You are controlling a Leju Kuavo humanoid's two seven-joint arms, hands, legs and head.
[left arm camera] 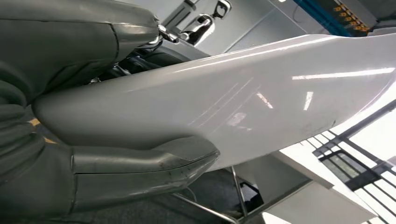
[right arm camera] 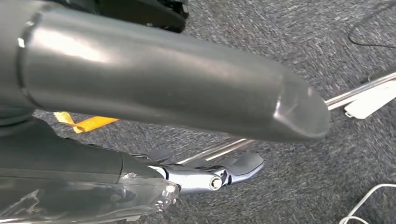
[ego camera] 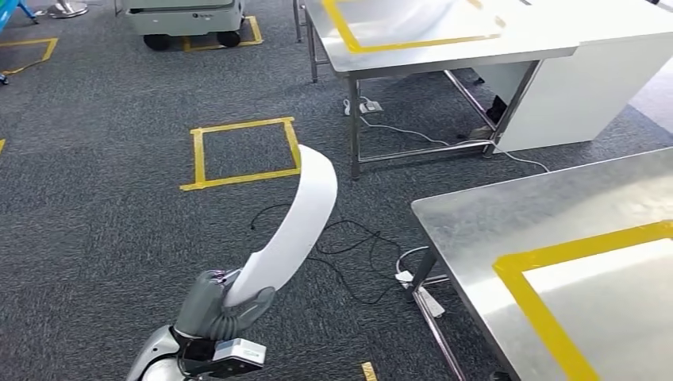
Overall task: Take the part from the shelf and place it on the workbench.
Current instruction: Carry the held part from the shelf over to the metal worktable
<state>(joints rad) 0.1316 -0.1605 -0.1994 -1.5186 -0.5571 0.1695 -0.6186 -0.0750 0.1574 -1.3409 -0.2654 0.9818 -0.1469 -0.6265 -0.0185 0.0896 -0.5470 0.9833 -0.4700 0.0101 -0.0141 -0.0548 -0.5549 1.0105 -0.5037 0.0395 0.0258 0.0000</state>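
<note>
White curved part [ego camera: 295, 226] riding in left hand [ego camera: 224, 305], gripped at its lower end | hanging over carpet, left of workbench [ego camera: 484, 218] | right hand [right arm camera: 177, 93] holding nothing, fingers apart | pickup done, placing remaining

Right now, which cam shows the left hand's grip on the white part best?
Left wrist view: the thumb lies across the white part close up. Head view shows the left hand holding its lower end, small. Right wrist view shows carpet and the right hand.

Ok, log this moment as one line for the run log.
left hand: grips white curved part, carried over carpet | right hand: empty, fingers apart | workbench: ahead right, part not yet placed
</note>
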